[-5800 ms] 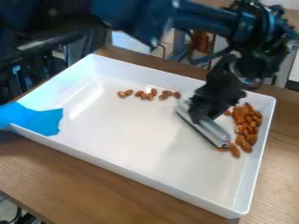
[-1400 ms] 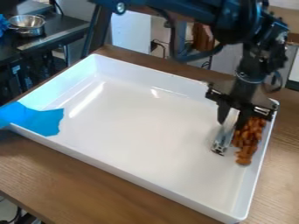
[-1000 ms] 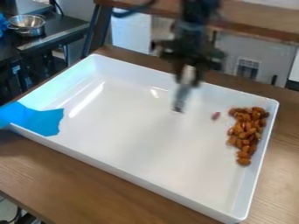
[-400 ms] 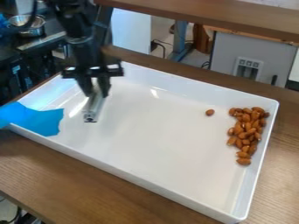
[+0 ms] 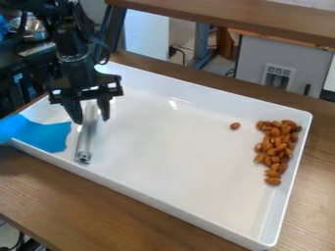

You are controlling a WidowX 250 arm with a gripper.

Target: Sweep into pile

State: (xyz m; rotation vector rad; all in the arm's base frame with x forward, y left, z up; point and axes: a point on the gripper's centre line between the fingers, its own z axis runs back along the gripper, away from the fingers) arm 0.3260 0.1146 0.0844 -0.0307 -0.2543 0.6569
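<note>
Along the right side of the tray (image 5: 177, 171): nut pile (image 5: 272, 147), one, plus one stray nut (image 5: 235, 126) set inward
Step in hand, as judged: freeing the bar (image 5: 84, 147), at the tray's left; sweep all but complete. Best handling: jaws kept wide, straight lift, no sideways drag, lest the bar tip or slide. Should the stray nut be wanted, a square regrip, lower edge flat to the tray floor, one slow short push towards the tray's right side, halted on touching the pile, lest it scatter
Nuts: brown, smooth, teardrop-shaped, likely quick to roll; pile long, narrow, heaped close
Gripper (image 5: 92, 120), black, over the tray's left: jaws parted, one either side of the bar
Blue sheet (image 5: 49, 135), over the tray's left corner
Table (image 5: 98, 206), wooden, beneath the tray
</note>
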